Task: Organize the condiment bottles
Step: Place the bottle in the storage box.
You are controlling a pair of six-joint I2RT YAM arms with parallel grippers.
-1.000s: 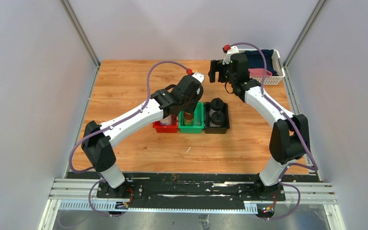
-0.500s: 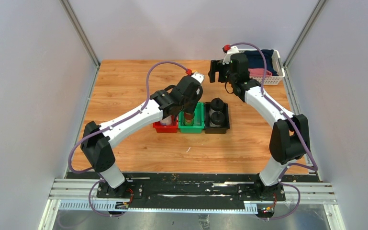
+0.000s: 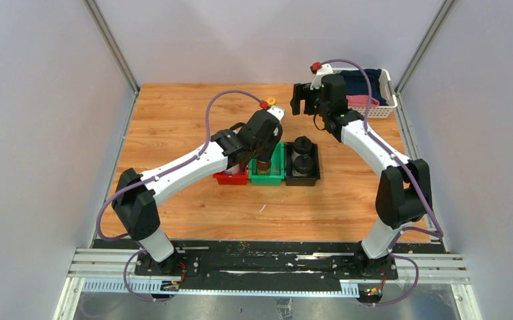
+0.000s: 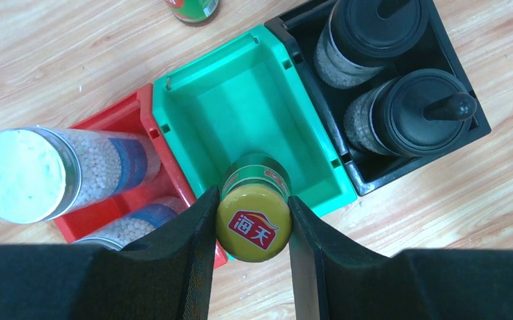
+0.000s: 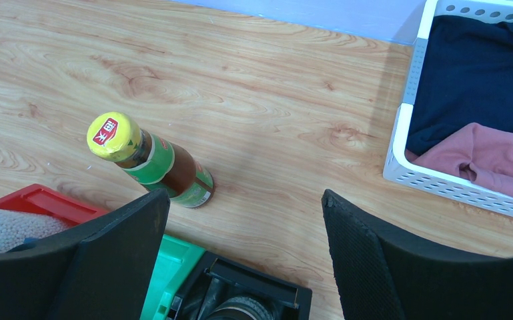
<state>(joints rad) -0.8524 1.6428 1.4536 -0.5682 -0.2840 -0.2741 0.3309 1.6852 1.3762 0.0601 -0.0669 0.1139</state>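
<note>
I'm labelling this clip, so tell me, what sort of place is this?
Probably a robotics lab test cell: two arms bolted to a rail at a wooden table, plain grey walls around it, and small coloured bins as props.

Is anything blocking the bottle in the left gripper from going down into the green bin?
Nothing visible does. The green bin is empty, and the bottle clamped in the left gripper is at its near end. The jars sit inside the red bin, and the black-capped bottles inside the black bin.

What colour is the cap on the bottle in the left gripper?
Yellow cap with a red logo; best in left wrist view.
</note>
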